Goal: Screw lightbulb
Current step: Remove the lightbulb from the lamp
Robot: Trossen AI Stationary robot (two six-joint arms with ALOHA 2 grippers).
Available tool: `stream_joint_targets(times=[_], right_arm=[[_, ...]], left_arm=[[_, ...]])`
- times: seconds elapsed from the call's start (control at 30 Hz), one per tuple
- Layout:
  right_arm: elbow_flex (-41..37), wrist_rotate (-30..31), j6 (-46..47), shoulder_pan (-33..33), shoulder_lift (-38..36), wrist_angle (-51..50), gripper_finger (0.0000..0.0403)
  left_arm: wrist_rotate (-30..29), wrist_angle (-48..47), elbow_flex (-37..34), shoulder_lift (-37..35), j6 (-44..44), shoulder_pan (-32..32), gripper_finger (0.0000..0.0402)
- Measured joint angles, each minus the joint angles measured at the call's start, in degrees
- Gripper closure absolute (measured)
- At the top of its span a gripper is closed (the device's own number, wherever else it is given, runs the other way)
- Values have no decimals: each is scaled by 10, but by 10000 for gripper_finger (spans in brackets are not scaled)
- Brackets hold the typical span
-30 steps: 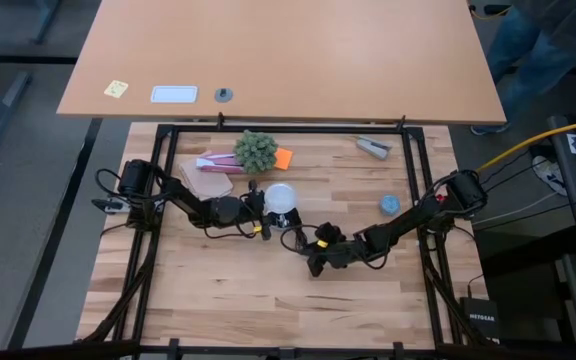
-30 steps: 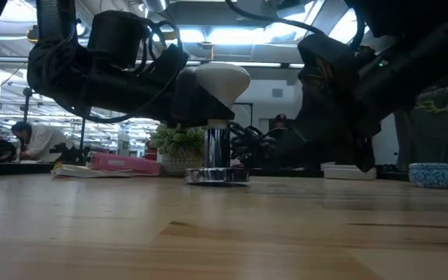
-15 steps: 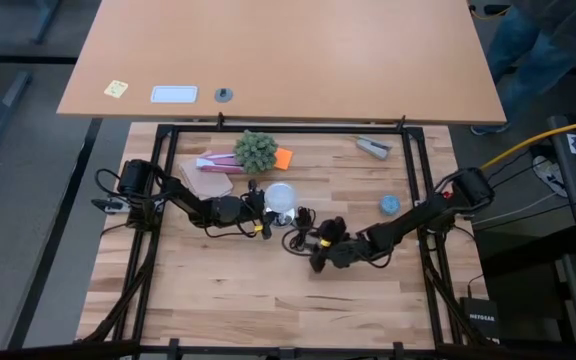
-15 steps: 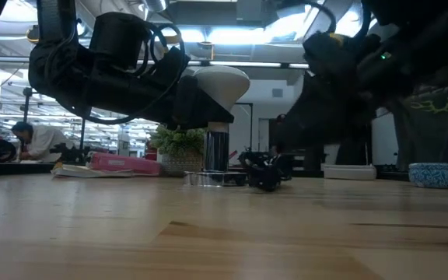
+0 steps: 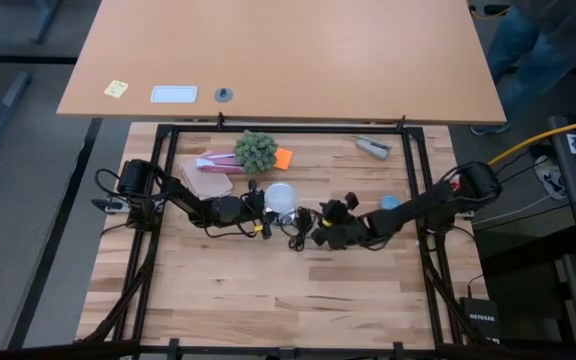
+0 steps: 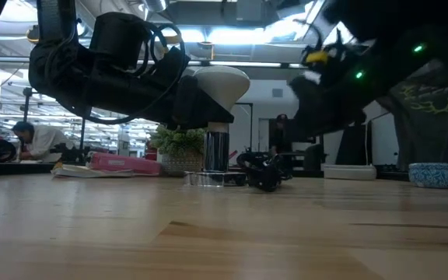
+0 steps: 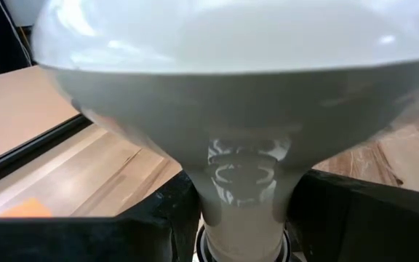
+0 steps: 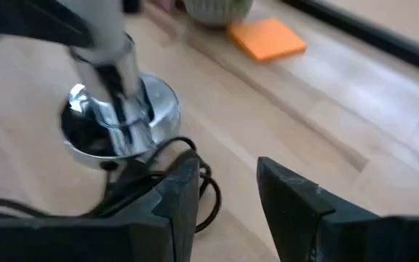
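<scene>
lightbulb (image 6: 221,81) — in left pincer (image 6: 197,109)

Wooden table (image 5: 268,300) — socket disc (image 6: 215,178), plant (image 5: 256,150), blue bowl (image 5: 389,203).

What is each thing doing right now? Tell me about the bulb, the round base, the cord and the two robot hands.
lightbulb: upright, screw end down in the socket.
socket: flat on the table.
cord: loose, bunched beside the socket.
left gripper: closed on the lightbulb's neck.
right gripper: open, empty, above the cord.
</scene>
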Motion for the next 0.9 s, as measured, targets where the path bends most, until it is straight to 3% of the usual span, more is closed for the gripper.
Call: stream_joint_targets(times=[0.2,0.37,0.63,0.9], right_arm=[[0,-72,1,-61,45,4,260],[0,-129,3,-75,92,27,260],[0,-146,44,-44,156,192,260],[5,-184,53,14,159,243,260]], left_arm=[[0,0,0,0,0,0,244],[1,-1,0,0,0,0,244],[0,-1,0,0,12,0,244],[-4,-2,0,0,11,0,244]])
